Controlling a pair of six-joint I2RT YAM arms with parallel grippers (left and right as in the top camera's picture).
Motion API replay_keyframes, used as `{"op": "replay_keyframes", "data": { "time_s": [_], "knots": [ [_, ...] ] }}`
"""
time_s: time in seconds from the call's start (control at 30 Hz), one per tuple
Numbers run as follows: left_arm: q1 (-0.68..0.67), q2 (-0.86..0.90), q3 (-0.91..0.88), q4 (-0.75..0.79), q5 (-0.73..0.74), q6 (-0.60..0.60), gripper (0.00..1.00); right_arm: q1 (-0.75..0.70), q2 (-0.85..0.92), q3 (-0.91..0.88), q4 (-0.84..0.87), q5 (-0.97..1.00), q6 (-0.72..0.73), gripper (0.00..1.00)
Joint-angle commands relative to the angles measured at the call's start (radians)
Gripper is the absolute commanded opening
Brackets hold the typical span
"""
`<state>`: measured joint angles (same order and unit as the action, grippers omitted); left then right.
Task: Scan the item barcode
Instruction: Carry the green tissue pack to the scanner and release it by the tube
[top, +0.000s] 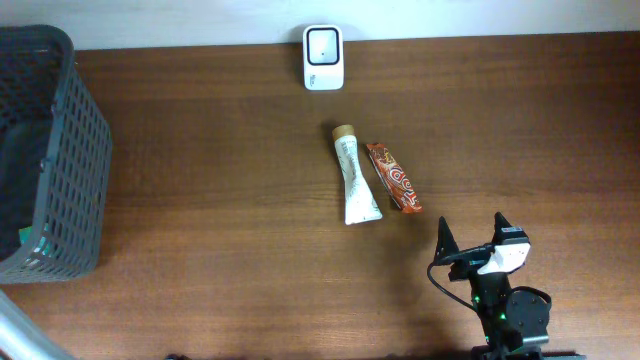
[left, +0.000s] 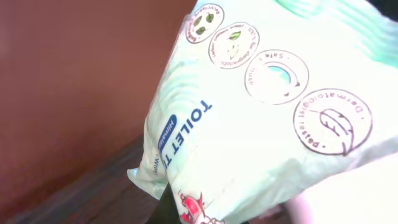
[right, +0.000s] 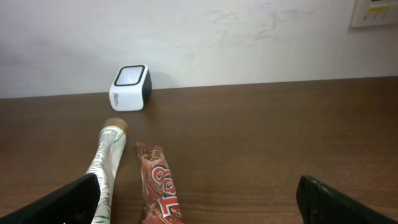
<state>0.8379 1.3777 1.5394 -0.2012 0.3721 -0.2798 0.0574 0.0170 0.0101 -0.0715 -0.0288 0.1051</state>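
A pale green pack of toilet wipes (left: 267, 106) fills the left wrist view. My left gripper (left: 211, 218) is shut on its lower edge, with one dark finger (left: 177, 208) showing under the film. The overhead view does not show this gripper. The white scanner (top: 323, 57) (right: 130, 88) stands at the table's far edge. A white tube (top: 355, 175) (right: 107, 168) and a brown chocolate bar (top: 393, 178) (right: 161, 186) lie side by side mid-table. My right gripper (top: 470, 222) (right: 205, 208) stands open near the front edge, empty, pointing at them.
A dark grey mesh basket (top: 70, 150) stands at the table's left end, with something green (top: 28, 238) low inside it. A grey arm link (top: 20, 335) crosses the bottom left corner. A pale wall runs behind the scanner.
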Motion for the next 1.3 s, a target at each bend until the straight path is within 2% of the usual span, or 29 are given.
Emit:
{"op": "replay_keyframes", "data": {
  "time_s": [0.0,0.27,0.47,0.63,0.77,0.93,1.27],
  "knots": [
    [-0.136,-0.022,0.002,0.041,0.169,-0.331,0.00,-0.007,-0.003,-0.005,-0.004,-0.012,0.004,0.99],
    [-0.672,0.011,0.002,-0.001,0.071,-0.333,0.00,-0.007,-0.003,-0.005,-0.004,-0.012,0.004,0.99],
    [-0.985,0.118,0.002,-0.238,-0.119,-0.333,0.00,-0.007,-0.003,-0.005,-0.004,-0.012,0.004,0.99],
    [-1.165,0.290,0.002,-0.392,-0.213,-0.334,0.00,-0.007,-0.003,-0.005,-0.004,-0.012,0.004,0.99],
    [-1.277,0.449,0.002,-0.418,-0.212,-0.339,0.00,-0.007,-0.003,-0.005,-0.004,-0.012,0.004,0.99],
    [-1.365,0.580,0.002,-0.422,-0.213,-0.458,0.00,-0.007,-0.003,-0.005,-0.004,-0.012,0.004,0.99],
    [-1.393,0.629,0.002,-0.446,-0.251,-0.457,0.00,-0.007,-0.003,-0.005,-0.004,-0.012,0.004,0.99]
  ]
}}
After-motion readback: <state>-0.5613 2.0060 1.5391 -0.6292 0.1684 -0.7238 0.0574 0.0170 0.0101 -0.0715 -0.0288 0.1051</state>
